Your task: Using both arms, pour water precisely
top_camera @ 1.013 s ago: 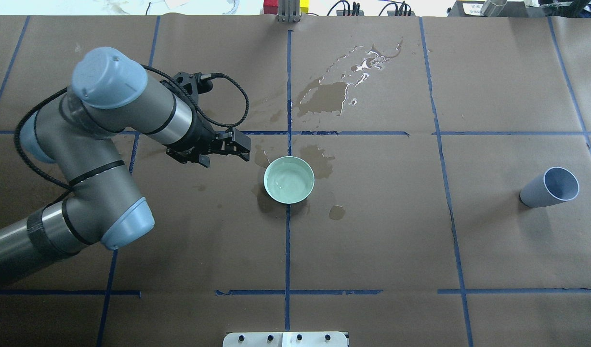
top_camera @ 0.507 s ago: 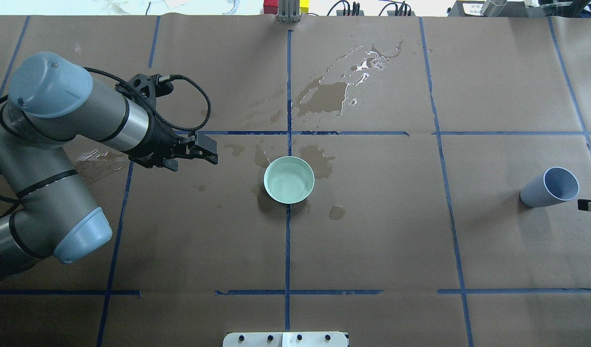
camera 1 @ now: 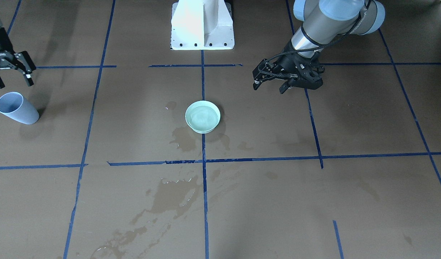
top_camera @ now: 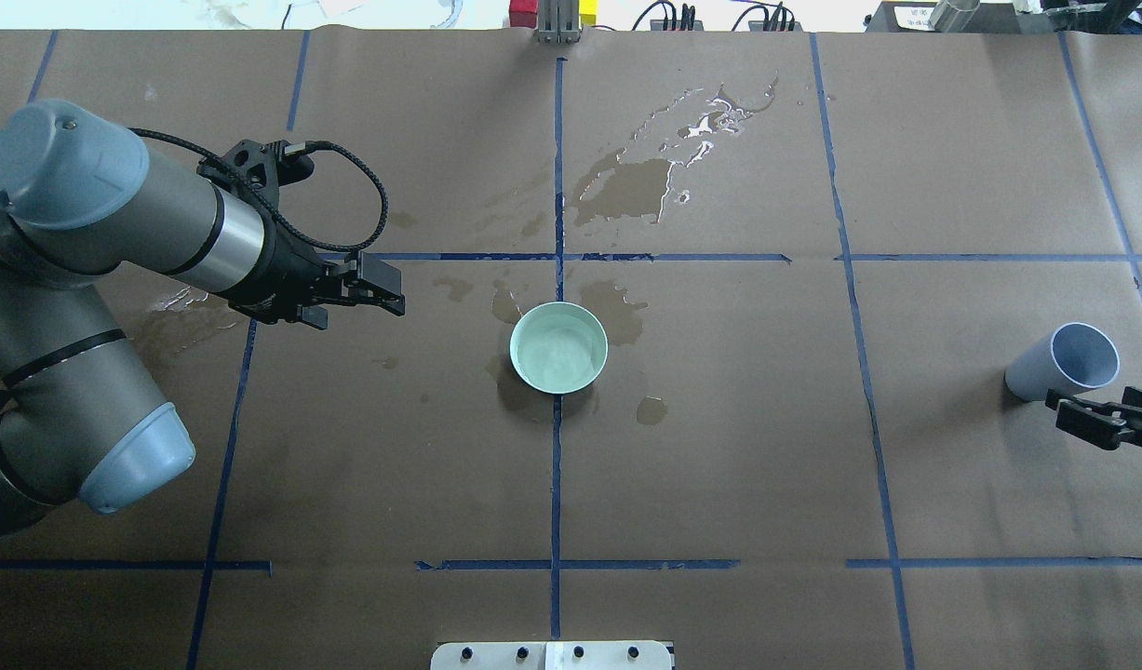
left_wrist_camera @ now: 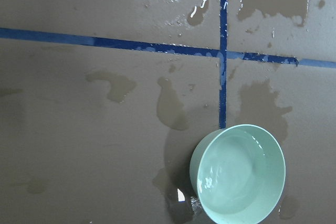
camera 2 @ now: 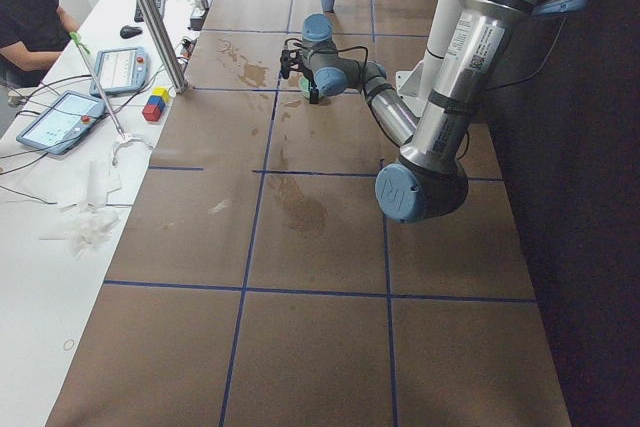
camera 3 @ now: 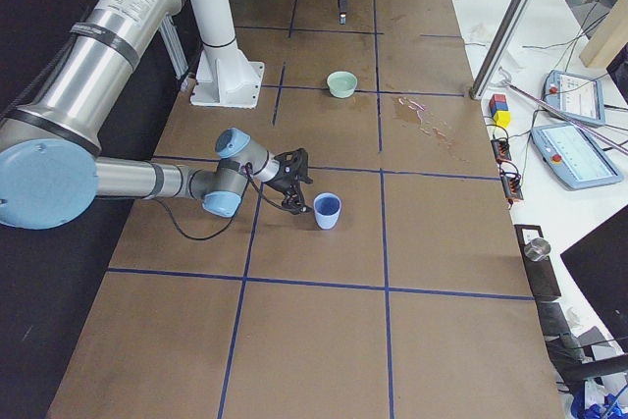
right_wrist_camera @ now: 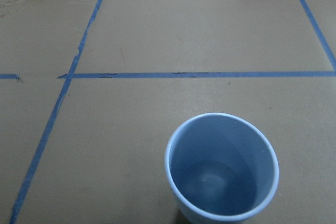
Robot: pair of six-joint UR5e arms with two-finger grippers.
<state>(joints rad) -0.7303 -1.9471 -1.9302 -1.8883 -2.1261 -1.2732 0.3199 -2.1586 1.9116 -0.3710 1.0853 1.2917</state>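
Water (left_wrist_camera: 239,177) sits in the bowl (left_wrist_camera: 236,127); my right claw (camera 1: 14,85), spread and empty, hangs beside the cup (camera 1: 15,108): straddle squarely, pinch gently.

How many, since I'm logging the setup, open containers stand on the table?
2: a mint-green bowl at the centre tape crossing, and a blue cup beside the right tool. None seems hidden.

Nothing is reading clearly anywhere: a white label (top_camera: 908,15) past the far edge of the bench (top_camera: 719,484) is showing print too small to make out.
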